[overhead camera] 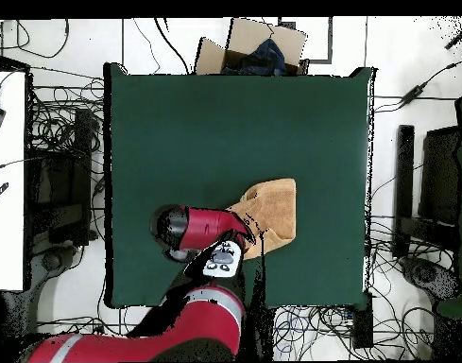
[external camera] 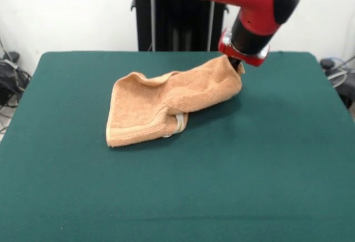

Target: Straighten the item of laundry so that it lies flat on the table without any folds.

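Observation:
The peach-orange towel (external camera: 161, 104) lies crumpled on the green table (external camera: 177, 197), folded over itself, with a white care tag (external camera: 179, 123) at its near edge. My gripper (external camera: 236, 63) is at the towel's right corner, shut on it and holding that corner raised off the table. The left part of the towel rests on the felt. In the overhead view the towel (overhead camera: 275, 213) shows right of centre on the table (overhead camera: 225, 123), and the red arm (overhead camera: 201, 229) covers its lower left corner and hides the gripper.
The black pedestal (external camera: 166, 14) stands behind the table's far edge. In the overhead view a cardboard box (overhead camera: 258, 45) sits beyond the top edge, a white desk (overhead camera: 6, 180) at the left, and cables lie all around.

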Robot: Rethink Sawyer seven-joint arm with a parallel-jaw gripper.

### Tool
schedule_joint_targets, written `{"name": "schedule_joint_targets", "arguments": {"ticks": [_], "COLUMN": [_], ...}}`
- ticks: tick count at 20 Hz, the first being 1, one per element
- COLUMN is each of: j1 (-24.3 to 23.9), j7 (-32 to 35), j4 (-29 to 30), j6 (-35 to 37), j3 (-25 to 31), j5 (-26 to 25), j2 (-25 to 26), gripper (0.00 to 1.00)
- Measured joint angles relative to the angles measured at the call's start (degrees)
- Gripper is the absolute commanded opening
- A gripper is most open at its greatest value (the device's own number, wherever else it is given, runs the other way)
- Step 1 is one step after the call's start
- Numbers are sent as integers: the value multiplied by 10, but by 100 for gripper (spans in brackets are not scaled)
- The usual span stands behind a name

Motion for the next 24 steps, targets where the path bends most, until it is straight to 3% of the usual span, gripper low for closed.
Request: {"name": "schedule_joint_targets", "arguments": {"ticks": [5,9,24], "j1": [32,46,117], "j7": [14,27,67], "j4": [26,33,47], "j6": [-129,-176,-215], "j3": [-10,-18,-74], "j5": [7,22,107], "j2": [31,47,68], "gripper": [0,0,0]}}
